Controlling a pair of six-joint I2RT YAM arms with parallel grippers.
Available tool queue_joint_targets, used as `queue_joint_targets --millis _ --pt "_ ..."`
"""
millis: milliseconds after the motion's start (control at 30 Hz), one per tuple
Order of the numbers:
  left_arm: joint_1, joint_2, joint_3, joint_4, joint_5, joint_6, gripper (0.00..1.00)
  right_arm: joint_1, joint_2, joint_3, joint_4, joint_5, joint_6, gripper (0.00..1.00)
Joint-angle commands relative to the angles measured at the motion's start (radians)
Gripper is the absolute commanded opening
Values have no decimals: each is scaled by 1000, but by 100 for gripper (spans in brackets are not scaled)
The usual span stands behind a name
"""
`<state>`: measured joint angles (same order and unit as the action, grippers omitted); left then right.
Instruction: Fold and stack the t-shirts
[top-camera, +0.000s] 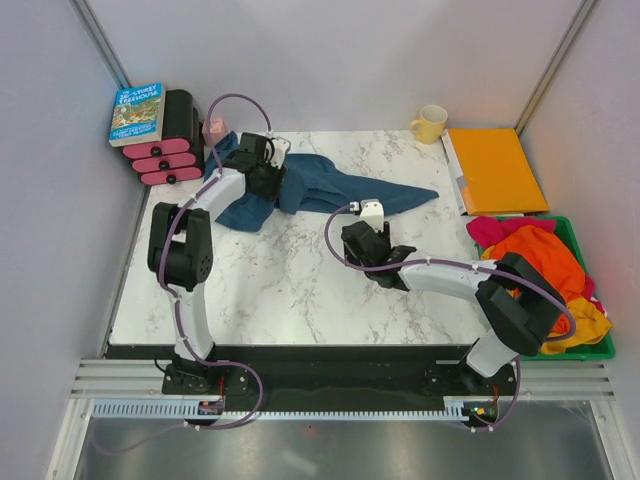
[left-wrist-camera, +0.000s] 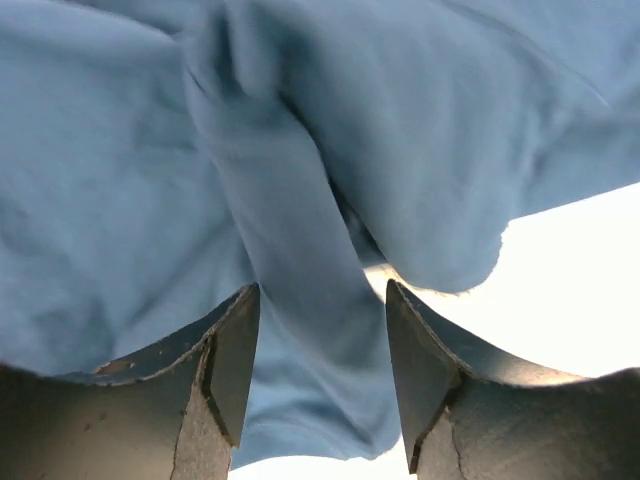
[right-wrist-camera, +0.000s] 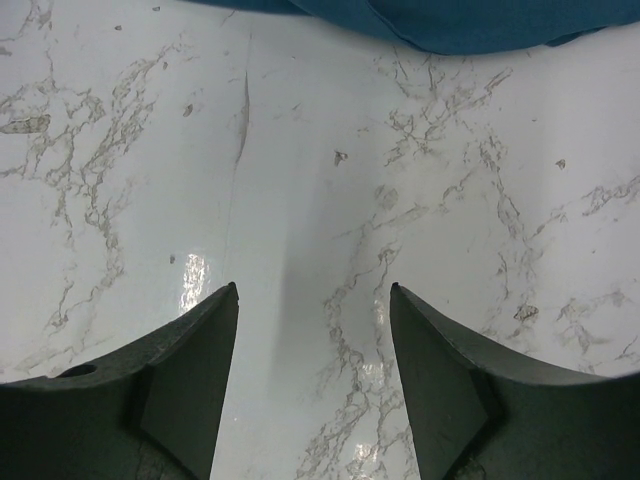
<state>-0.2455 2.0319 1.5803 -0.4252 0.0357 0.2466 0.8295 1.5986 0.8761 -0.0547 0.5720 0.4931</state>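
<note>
A dusty teal-blue t-shirt (top-camera: 340, 195) lies crumpled along the far part of the marble table (top-camera: 270, 290). My left gripper (top-camera: 268, 182) sits on its left end. In the left wrist view the left gripper (left-wrist-camera: 320, 370) is open, and a ridge of the teal t-shirt (left-wrist-camera: 300, 200) runs loosely between the parted fingers. My right gripper (top-camera: 362, 240) hovers mid-table, just in front of the shirt. The right gripper (right-wrist-camera: 313, 370) is open over bare marble, with the shirt's edge (right-wrist-camera: 470, 25) ahead. Orange (top-camera: 535, 255), magenta (top-camera: 490, 230) and yellow (top-camera: 585, 320) t-shirts are piled in the bin.
A green bin (top-camera: 575, 350) stands at the right edge. An orange folder (top-camera: 495, 170) and a yellow mug (top-camera: 430, 123) are at the back right. A book (top-camera: 137, 113) on pink-and-black drawers (top-camera: 165, 160) fills the back left corner.
</note>
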Motion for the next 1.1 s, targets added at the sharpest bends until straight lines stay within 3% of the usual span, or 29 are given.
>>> queue_joint_targets --millis 0,167,267,467,867,933,1067 --pt "-8 -110 -51 48 86 -56 58 6 0 28 47 -9 1 70" --pt "-6 -232 -155 163 107 -105 59 6 9 17 47 -15 9 70" --pt "-9 -242 -146 141 135 -118 59 5 9 14 47 -17 12 70" --pt "-32 -145 -118 56 89 -61 57 5 9 15 49 -23 10 70" --pt "-31 -41 -146 83 -94 -35 52 5 -9 24 47 14 2 70" --pt "-32 -45 -160 94 -128 -32 46 6 -17 26 46 23 -4 70" --pt "-29 -52 -178 121 -177 -24 24 6 -29 27 41 45 -7 70"
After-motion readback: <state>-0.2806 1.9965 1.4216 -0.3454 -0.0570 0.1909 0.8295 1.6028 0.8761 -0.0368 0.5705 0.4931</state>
